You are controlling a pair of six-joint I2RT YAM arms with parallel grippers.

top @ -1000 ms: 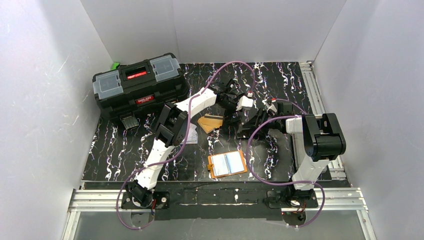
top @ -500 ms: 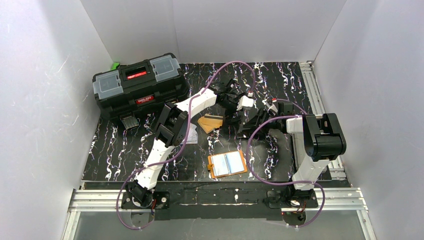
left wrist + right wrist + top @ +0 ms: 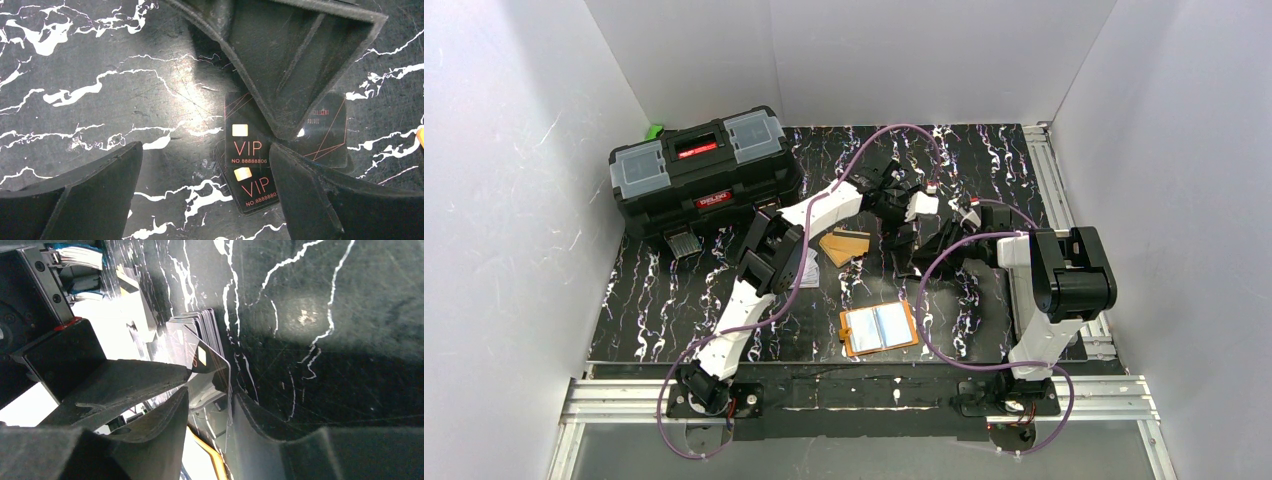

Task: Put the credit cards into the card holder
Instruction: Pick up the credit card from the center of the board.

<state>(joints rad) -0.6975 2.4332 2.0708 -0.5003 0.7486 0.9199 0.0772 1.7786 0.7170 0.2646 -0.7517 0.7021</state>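
Credit cards: a small overlapping stack of black cards point(image 3: 248, 150) printed "VIP" lies flat on the dark marbled surface point(image 3: 1014, 160), midway from front to back and a little right of centre. One black card point(image 3: 220, 371) is tilted up off the stack. Its edge stands between the fingers of the right hand point(image 3: 211, 395), which are part-way apart. Whether they actually pinch the card cannot be told. The left hand point(image 3: 205, 150) is spread wide, low over the same stack. Its right finger point(image 3: 320, 200) is just beside the cards, and one finger of the right hand reaches down onto them from the far side. A few orange cards point(image 3: 844, 245) lie just left of the two hands, and pale white cards point(image 3: 808, 268) lie partly under the left arm. The card holder point(image 3: 879, 328) lies open and flat near the front edge, between the two arm bases, with its clear sleeves facing up; it is well apart from the black cards. A black toolbox point(image 3: 704, 170) with grey lid compartments stands at the back left corner.
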